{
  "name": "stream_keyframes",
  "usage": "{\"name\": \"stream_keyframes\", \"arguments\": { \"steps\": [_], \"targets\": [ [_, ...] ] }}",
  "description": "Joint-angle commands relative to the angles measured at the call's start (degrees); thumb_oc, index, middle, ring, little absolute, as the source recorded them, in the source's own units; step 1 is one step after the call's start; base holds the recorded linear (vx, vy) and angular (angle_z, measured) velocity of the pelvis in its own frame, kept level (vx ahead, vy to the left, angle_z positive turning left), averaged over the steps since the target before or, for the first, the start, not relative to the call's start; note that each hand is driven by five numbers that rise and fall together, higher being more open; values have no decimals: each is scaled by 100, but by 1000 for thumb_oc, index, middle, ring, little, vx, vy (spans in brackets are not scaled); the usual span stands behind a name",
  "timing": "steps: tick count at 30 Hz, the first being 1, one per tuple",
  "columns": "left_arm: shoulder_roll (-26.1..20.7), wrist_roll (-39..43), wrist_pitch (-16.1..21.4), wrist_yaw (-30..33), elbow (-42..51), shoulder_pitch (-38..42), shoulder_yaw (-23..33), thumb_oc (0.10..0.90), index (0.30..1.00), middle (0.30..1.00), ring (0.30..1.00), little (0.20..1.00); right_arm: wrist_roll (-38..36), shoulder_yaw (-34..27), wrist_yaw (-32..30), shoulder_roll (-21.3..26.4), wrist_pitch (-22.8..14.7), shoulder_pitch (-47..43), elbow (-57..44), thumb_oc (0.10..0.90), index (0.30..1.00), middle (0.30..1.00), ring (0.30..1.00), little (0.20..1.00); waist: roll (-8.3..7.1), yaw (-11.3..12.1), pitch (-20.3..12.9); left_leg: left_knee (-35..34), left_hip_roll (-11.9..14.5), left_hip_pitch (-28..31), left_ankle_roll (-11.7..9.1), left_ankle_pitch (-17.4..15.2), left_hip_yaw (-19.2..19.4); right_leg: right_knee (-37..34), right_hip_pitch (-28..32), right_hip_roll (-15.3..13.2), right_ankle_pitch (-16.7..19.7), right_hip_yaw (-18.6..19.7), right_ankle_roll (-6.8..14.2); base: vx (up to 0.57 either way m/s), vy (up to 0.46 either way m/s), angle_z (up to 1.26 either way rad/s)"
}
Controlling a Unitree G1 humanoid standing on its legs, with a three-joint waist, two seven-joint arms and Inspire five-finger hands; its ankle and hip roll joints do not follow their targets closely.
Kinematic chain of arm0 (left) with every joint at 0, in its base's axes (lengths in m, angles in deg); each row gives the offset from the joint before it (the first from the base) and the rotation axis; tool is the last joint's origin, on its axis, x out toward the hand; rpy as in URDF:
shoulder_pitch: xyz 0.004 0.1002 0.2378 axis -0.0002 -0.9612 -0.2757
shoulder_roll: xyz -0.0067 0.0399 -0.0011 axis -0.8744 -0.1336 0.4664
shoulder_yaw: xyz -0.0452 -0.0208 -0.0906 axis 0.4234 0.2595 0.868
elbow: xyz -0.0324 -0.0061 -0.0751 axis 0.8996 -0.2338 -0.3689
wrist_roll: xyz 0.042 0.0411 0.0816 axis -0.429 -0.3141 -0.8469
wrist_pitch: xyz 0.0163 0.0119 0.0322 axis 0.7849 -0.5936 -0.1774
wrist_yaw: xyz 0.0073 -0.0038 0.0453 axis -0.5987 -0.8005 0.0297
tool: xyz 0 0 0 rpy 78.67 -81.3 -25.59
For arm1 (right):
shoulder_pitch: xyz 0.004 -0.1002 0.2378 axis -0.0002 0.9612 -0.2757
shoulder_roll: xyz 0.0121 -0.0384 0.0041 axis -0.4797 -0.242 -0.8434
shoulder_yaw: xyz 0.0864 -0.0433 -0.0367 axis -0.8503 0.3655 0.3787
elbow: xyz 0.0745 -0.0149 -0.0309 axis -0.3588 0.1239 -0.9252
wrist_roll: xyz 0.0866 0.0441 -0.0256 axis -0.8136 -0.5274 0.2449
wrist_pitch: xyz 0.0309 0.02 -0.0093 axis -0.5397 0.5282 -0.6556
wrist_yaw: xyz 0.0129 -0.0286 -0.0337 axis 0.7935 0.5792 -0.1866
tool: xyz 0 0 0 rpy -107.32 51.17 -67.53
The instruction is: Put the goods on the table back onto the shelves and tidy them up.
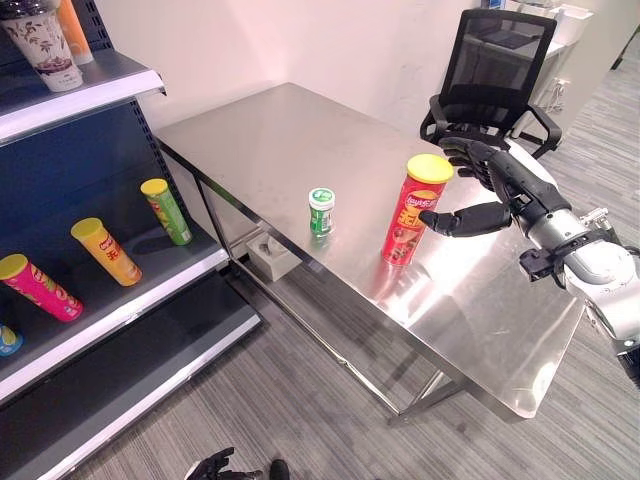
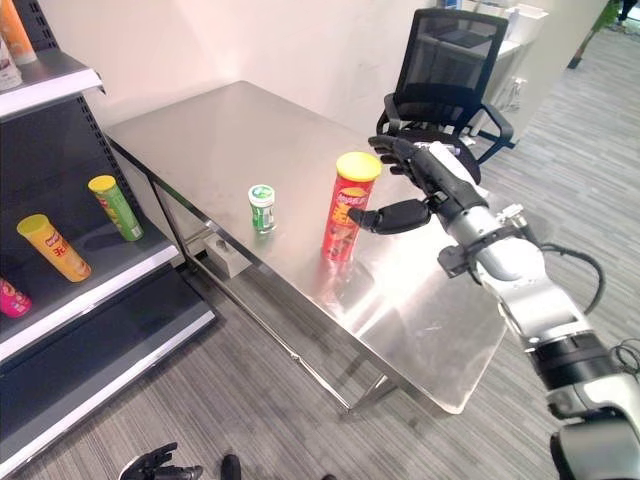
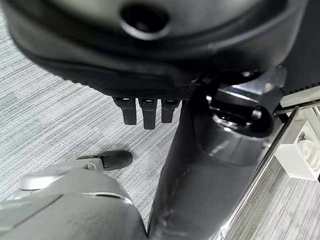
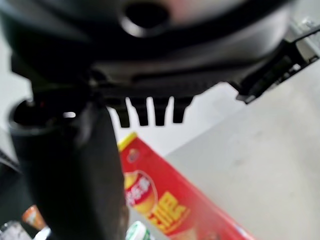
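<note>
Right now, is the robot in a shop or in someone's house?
Probably a pretend shop set up in an office. A dark shelf unit holds snack cans like a store, but a steel table, an office chair and grey carpet sit beside it. The right robot hand reaches for a red chip can.

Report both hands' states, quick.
Left hand: open, hanging down over the floor, holding nothing.
Right hand: open, fingers and thumb spread beside the red chip can, not yet gripping it.
</note>
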Motion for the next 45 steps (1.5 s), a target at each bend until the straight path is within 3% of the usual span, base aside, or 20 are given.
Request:
{"name": "stream_keyframes", "arguments": {
  "steps": [1, 10, 45],
  "targets": [
    [-156, 99, 162, 34, -348, 284, -334, 800, 900, 900, 900, 900, -200, -158, -365, 3, -359, -1212, 194, 800, 900, 900, 900, 900, 5, 270, -197, 23, 323, 181, -448, -141, 259, 37, 239, -153, -183, -377, 333, 5, -22, 18],
    [-172, 169, 154, 48, -427, 317, -368, 800, 900, 900, 900, 900, -251, 137, -398, -101, -284, -1639, 607, 800, 900, 900, 900, 900, -9, 334, -211, 23, 324, 153, -477, -125, 190, 37, 276, -134, -222, -465, 305, 10, -13, 7],
    [-160, 144, 120, 33, -588, 317, -346, 800, 900, 900, 900, 900, -57, 675, -171, -50, -48, -1914, 1076, 800, 900, 900, 900, 900, -105, 369, -189, 23, 320, 163, -485, -134, 172, 37, 308, -100, -253, -528, 296, 1, -1, 1]
  ]
}}
